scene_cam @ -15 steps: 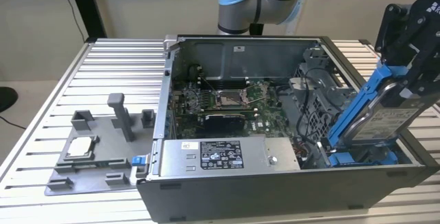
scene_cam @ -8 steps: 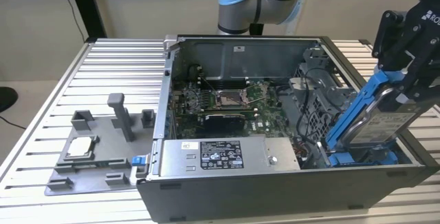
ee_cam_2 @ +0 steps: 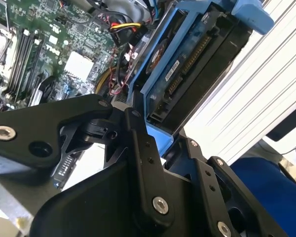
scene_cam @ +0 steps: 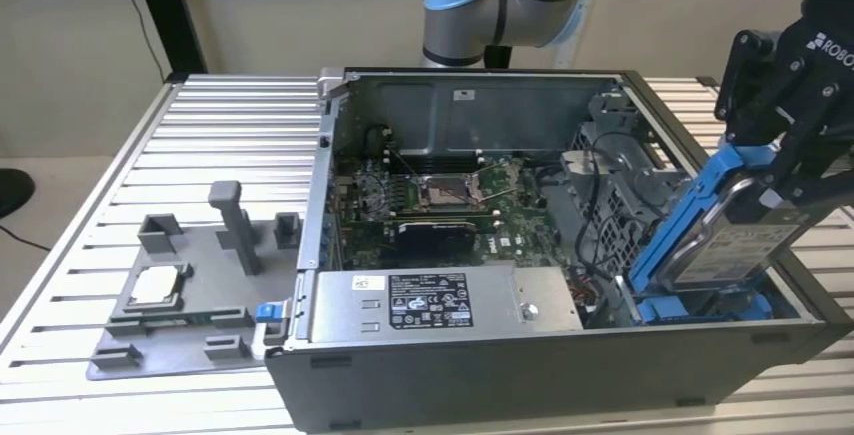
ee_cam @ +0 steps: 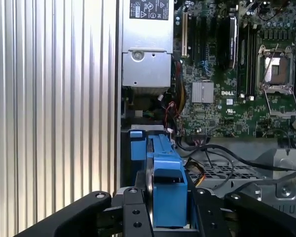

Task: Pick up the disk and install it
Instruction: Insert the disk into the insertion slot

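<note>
The claw (scene_cam: pixel 790 187) is clenching on the disk (scene_cam: pixel 731 240), gripping it at its upper end. In the exterior view the disk is standing tilted, blue frame facing the case interior and silver body facing outward. It is sitting at the exterior view's right end of the open computer case (scene_cam: pixel 534 375), with its lower end dipping down inside the case next to the blue bay parts (scene_cam: pixel 707 307). I cannot tell whether it is seated there.

In the first wrist view the claw (ee_cam: pixel 168 213) is squeezing the blue frame of the disk (ee_cam: pixel 165 168) from both sides, black fingers (ee_cam: pixel 133 210) pressing against it. In the second wrist view the claw (ee_cam_2: pixel 158 140) is holding the same disk (ee_cam_2: pixel 187 64), whose connector edge is showing, over the case.

Inside the case the motherboard (scene_cam: pixel 447 217) is lying flat, with an open processor socket (scene_cam: pixel 441 190) in its middle. The long grey box with a white sticker (scene_cam: pixel 441 300) is lying along the near wall. The case is sitting on the ribbed metal worktop (scene_cam: pixel 227 115). At the exterior view's left a grey fixture (scene_cam: pixel 174 327) is resting on the worktop, well apart from the claw, carrying a small square silver chip (scene_cam: pixel 156 285).
</note>
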Tool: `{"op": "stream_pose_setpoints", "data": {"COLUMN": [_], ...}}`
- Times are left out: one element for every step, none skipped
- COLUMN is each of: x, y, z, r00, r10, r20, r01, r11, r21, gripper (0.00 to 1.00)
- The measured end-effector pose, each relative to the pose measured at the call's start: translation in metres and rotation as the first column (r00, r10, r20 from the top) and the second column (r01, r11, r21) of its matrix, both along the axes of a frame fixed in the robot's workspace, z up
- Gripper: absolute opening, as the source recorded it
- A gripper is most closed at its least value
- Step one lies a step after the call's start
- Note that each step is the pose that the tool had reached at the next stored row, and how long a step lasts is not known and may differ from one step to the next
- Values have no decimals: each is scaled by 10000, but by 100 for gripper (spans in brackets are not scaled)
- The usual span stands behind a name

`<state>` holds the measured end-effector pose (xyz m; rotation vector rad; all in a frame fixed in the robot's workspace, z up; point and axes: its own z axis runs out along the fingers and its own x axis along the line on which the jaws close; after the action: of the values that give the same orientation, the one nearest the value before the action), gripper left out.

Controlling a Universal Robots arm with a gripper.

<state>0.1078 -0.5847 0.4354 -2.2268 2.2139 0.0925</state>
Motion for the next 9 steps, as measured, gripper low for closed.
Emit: {"op": "stream_pose_setpoints", "data": {"x": [-5,-7,-6,-6,-4,-4,-6,-7,-7], "y": [0,-1,-1,-1,-2,-4,-6,-6,-6], "z": [-8,-12,-13,-13,-8,4,27,59,83], "r00": [10000,10000,10000,10000,10000,9999,9999,9999,9998], "r10": [-15,-25,-42,-55,-61,-70,-83,-92,-97], "r20": [0,0,-1,-15,-51,-97,-125,-145,-160], "r01": [15,25,42,55,61,70,83,93,97], "r11": [10000,10000,10000,10000,10000,10000,10000,10000,10000], "r21": [0,2,3,3,6,10,9,3,3], "gripper": [0,0,0,0,0,0,0,0,0]}}
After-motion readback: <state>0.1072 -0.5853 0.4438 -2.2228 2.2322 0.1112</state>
